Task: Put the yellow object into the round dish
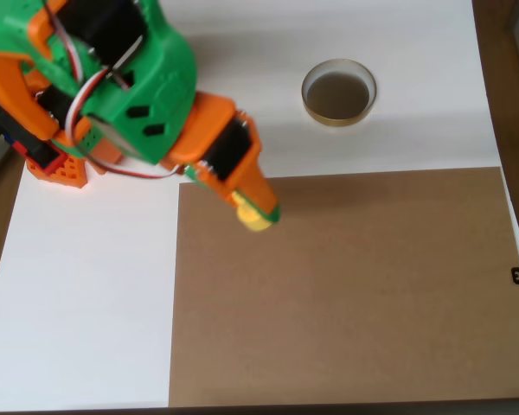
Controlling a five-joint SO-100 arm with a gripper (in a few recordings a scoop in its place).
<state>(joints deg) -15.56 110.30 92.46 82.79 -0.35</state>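
In the overhead view, the small yellow piece (256, 220), rounded and pale, sits clamped at the tip of the orange gripper (261, 213) over the brown board (355, 294), well apart from the tan-rimmed round dish (338, 92).

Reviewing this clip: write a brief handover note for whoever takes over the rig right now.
Gripper: shut on the yellow object, over the upper left corner of the brown board in the overhead view.
Round dish: on the white table, up and right of the gripper; nothing in it.
Done: apparently picked up, though lift height can't be judged.
Left: carry to the dish, release inside.
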